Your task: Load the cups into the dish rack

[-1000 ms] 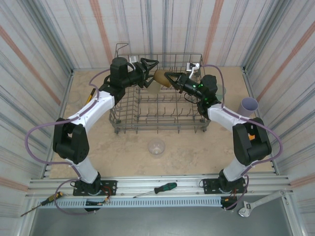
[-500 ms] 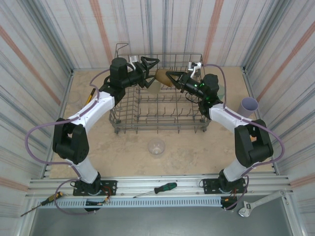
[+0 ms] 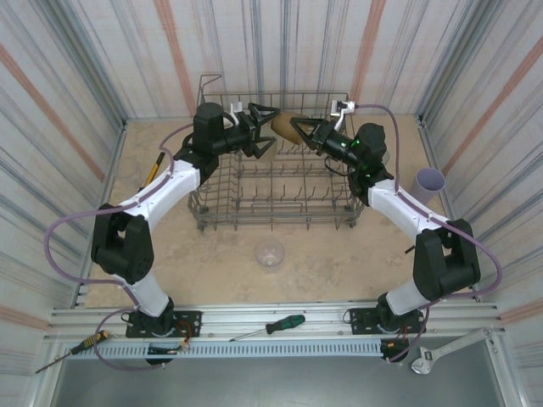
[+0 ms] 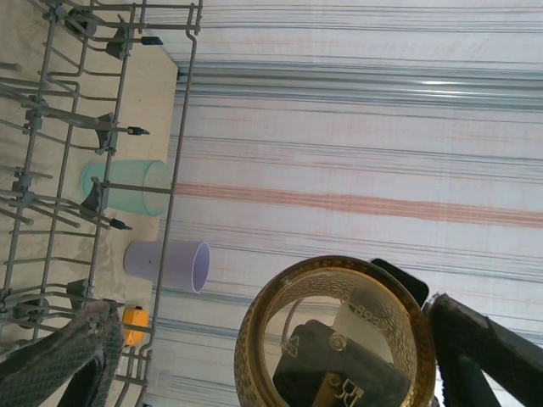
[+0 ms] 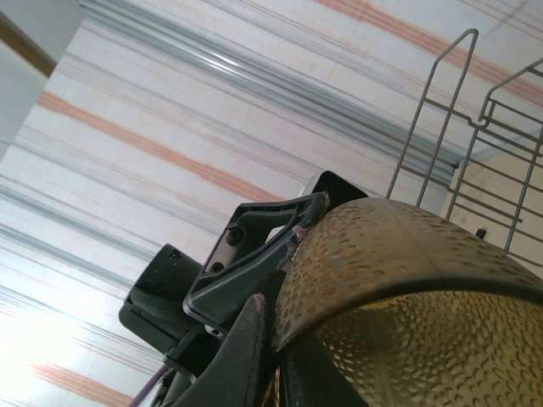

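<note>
The amber-brown cup (image 3: 284, 125) hangs on its side over the back of the grey wire dish rack (image 3: 276, 212). My right gripper (image 3: 305, 131) is shut on its rim, one finger (image 5: 254, 339) outside the dimpled wall (image 5: 407, 288). My left gripper (image 3: 259, 129) faces the cup's base (image 4: 335, 335), jaws open wide on either side and not touching it. A clear cup (image 3: 270, 252) stands on the table in front of the rack. A lavender cup (image 3: 428, 181) (image 4: 167, 264) and a teal-green cup (image 4: 127, 186) stand to the right of the rack.
Striped walls close in the table on three sides. A green-handled screwdriver (image 3: 280, 325), a second screwdriver (image 3: 72, 348) and a wrench (image 3: 437, 356) lie on the near rail. A yellow-handled tool (image 3: 154, 165) lies left of the rack.
My right gripper has lifted the amber cup up and toward the back of the rack. My left gripper's jaws have spread a little wider around it.
</note>
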Tool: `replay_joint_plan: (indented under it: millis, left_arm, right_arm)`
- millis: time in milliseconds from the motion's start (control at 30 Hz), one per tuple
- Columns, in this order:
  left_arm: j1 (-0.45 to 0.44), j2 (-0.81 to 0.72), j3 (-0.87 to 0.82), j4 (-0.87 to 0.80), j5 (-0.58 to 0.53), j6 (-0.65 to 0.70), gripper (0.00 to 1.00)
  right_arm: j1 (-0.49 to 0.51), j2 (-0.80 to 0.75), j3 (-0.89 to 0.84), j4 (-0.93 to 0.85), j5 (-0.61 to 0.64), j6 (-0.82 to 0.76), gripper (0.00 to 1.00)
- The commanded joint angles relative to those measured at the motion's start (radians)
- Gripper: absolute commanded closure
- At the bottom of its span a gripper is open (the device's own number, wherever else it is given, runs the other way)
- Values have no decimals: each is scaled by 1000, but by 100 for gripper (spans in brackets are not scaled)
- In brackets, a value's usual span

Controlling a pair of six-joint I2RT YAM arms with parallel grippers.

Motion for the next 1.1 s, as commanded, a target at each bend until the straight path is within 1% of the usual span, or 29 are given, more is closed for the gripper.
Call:
replay_joint_plan:
  millis: [0,133,233,433,567,633,700,800,867,933,1000,1067]
  left_arm:
    - [-18,-10,-14,-36,27,-11,5]
    - [-23,-14,-14,-32,25,-14,6]
    - [-24,-14,-15,-23,26,-20,13]
    - [-24,-18,-27,3,31,-29,37]
    - [-24,-14,-33,23,33,-31,55]
    - [-25,-11,-37,31,34,-31,68]
    - [-24,-9,-41,40,34,-30,82]
    - [-24,-4,-41,46,34,-23,96]
    - [-21,-1,-38,44,33,-16,100]
    - [-15,-1,-36,43,30,-4,100]
    - [-7,-3,-33,32,27,13,100]
    - [3,-11,-21,6,16,46,100]
  right_arm:
    - [14,-9,46,95,24,-29,100]
    - [34,29,54,137,28,-8,100]
    - [45,59,67,162,24,5,100]
    - [49,80,70,181,34,11,100]
    - [49,90,81,177,34,11,100]
    - [49,93,85,175,32,12,93]
    - [48,93,87,170,31,11,82]
    - [48,89,87,162,29,11,64]
    - [46,82,83,150,30,12,53]
    - [43,70,73,134,32,8,46]
    - [38,52,59,112,41,4,37]
    - [31,25,43,60,47,-17,28]
